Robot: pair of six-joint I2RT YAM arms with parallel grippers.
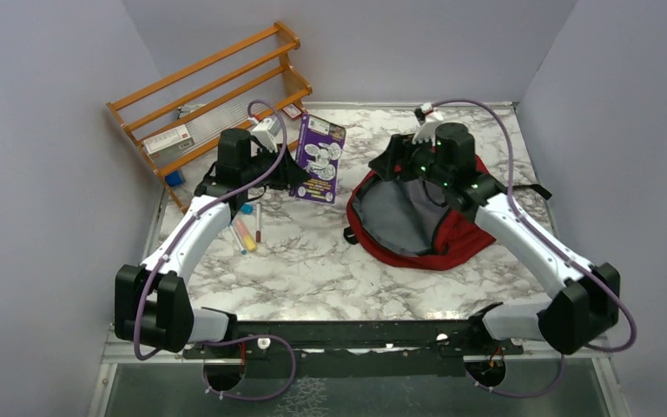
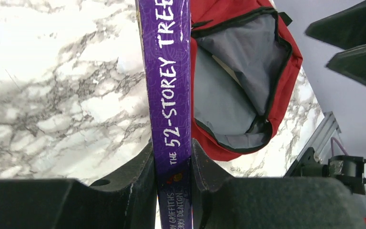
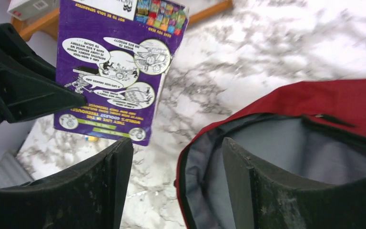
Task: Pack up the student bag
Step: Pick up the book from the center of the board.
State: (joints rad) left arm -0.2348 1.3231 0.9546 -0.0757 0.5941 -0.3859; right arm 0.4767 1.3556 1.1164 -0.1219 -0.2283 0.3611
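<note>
A purple paperback book (image 1: 320,159) hangs upright above the marble table, back cover facing the front. My left gripper (image 1: 288,176) is shut on its spine end. In the left wrist view the spine (image 2: 167,71) runs straight up between both fingers (image 2: 138,171). The dark red student bag (image 1: 452,236) lies right of centre, mouth wide open toward the left, grey lining (image 2: 238,90) showing. My right gripper (image 3: 176,152) stands open over the bag's left rim (image 3: 209,131), one finger above the table, the other above the lining, gripping nothing. The book (image 3: 119,67) hovers just beyond it.
An orange wooden rack (image 1: 208,91) leans at the back left with small boxes (image 1: 168,141) on it. Several pens and markers (image 1: 247,230) lie on the table below the left gripper. Grey walls close in on both sides.
</note>
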